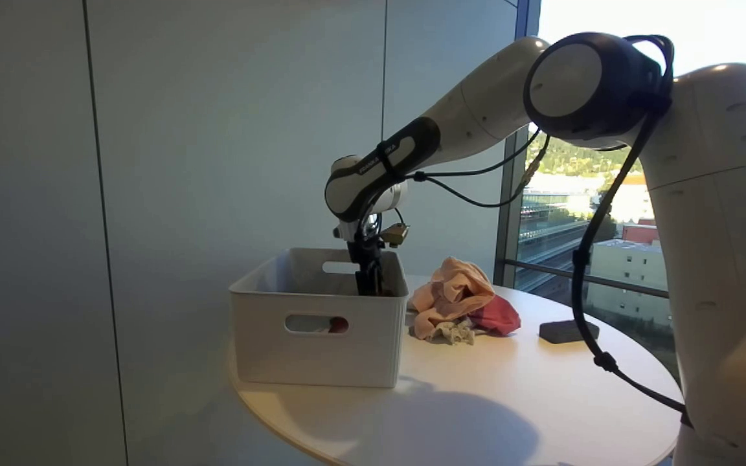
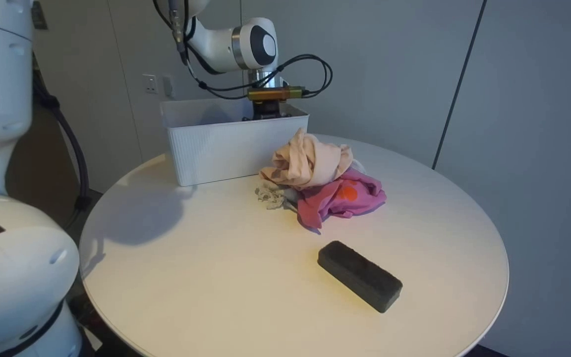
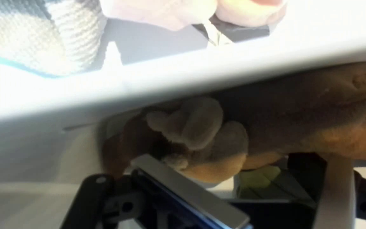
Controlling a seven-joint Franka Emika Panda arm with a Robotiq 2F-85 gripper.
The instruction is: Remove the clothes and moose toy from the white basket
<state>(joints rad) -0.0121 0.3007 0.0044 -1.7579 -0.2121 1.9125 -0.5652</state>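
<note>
Left of centre in an exterior view stands the white basket (image 1: 321, 356), its lower left corner near the edge of the table (image 1: 489, 372), with moving room over its left half. The gripper (image 3: 241, 171) hangs inside the right side; in the wrist view its fingers (image 3: 192, 192) stand spread, grasping nothing, at the brown moose toy (image 3: 265, 127), which runs from mid-frame to the right border, close under the rim (image 3: 170, 74). Clothes (image 1: 454, 291) lie heaped farther right, so freeing the toy seems the step in hand; next: closing, then lifting straight past that rim.
</note>
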